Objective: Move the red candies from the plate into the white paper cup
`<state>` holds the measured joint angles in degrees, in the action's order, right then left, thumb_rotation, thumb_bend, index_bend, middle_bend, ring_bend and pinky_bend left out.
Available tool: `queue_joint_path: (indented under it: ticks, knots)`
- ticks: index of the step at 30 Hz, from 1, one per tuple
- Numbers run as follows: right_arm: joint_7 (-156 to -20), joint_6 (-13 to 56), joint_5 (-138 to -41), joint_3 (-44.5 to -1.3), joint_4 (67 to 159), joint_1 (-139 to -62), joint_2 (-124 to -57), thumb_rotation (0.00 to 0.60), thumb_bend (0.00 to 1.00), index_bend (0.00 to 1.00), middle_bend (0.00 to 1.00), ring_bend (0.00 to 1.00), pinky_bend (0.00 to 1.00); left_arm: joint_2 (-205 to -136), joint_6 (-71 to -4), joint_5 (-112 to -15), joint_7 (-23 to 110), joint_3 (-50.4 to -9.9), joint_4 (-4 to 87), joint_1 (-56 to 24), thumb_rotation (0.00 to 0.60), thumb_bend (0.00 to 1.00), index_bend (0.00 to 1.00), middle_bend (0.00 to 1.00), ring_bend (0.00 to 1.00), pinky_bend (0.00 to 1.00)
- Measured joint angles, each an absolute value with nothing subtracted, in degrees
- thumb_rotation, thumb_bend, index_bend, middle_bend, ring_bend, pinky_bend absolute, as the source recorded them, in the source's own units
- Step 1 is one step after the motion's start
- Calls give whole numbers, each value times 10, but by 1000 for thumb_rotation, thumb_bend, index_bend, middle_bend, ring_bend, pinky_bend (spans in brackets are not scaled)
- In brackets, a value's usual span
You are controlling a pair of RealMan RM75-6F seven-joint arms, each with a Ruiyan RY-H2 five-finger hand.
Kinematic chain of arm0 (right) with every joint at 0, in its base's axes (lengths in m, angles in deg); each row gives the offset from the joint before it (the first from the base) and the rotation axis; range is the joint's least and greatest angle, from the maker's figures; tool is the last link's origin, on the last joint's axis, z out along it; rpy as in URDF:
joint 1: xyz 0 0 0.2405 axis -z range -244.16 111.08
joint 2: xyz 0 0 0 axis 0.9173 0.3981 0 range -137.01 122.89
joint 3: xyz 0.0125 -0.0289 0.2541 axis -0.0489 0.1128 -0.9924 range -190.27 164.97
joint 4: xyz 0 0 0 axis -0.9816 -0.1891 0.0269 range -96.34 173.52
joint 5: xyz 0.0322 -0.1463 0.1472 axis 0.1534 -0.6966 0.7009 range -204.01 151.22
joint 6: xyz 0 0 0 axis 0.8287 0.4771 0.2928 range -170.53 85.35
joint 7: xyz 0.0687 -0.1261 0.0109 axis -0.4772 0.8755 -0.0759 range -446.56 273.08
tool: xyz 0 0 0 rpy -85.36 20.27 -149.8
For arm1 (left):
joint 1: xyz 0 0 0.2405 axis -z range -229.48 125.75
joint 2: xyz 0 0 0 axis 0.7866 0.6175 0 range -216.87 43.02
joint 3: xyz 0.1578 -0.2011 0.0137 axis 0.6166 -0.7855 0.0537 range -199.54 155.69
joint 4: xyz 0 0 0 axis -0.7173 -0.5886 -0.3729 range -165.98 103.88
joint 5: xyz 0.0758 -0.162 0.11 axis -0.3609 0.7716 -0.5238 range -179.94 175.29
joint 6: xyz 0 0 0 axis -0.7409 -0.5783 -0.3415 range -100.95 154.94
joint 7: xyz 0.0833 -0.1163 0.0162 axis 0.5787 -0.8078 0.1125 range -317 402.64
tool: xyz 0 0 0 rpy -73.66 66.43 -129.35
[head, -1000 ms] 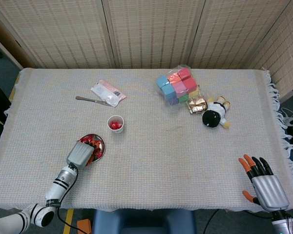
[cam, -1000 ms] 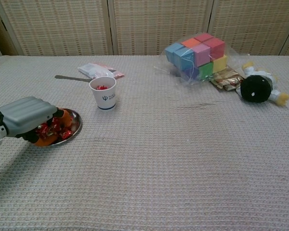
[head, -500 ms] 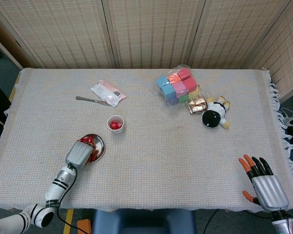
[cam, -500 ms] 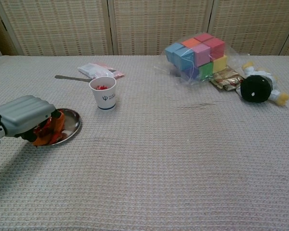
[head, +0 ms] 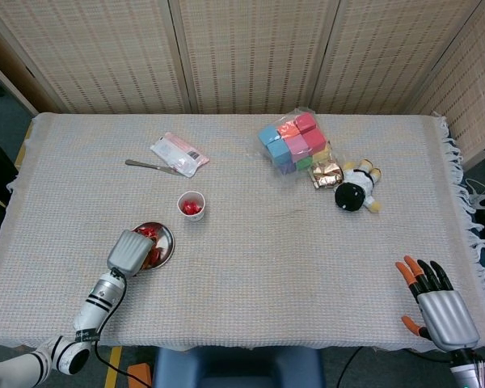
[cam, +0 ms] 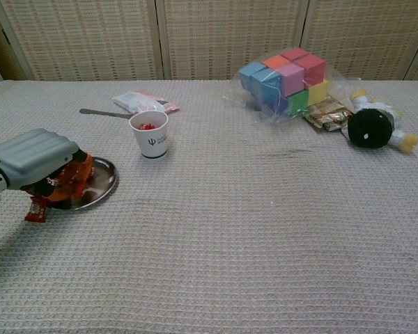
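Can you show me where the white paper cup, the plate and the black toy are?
white paper cup [cam: 148,136], chest view, on its front wall.
plate [cam: 106,179], chest view, on its bare right rim.
black toy [head: 349,196], head view, on its round black head.

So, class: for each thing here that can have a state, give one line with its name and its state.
White paper cup: upright, red candies inside.
Plate: still holds red candies.
Left robot hand: over the plate, gripping a candy.
Right robot hand: open, empty.
Bag of blocks: closed.
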<state>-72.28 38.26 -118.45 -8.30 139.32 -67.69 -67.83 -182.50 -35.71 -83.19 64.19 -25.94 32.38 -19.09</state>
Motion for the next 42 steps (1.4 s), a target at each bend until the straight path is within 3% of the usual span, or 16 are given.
queue_joint_path:
  ticks: [9, 18, 27, 42]
  knots:
    - [-726, 384, -1185, -83, 1393, -677, -677, 600, 113, 0, 0, 0, 0, -1824, -370, -832, 636, -272, 324, -187, 600, 731, 745, 748, 669, 1000]
    - [-730, 383, -1182, -85, 1392, -677, -675, 600, 114, 0, 0, 0, 0, -1797, -389, -827, 649, -323, 387, -158, 600, 742, 745, 748, 671, 1000]
    - [-730, 378, -1172, -89, 1393, -681, -676, 600, 114, 0, 0, 0, 0, -1812, -363, -802, 707, -364, 410, -99, 600, 743, 741, 746, 671, 1000]
    - [-737, 372, -1152, -97, 1392, -683, -672, 600, 114, 0, 0, 0, 0, -1904, -322, -770, 725, -388, 267, -19, 600, 739, 731, 736, 670, 1000]
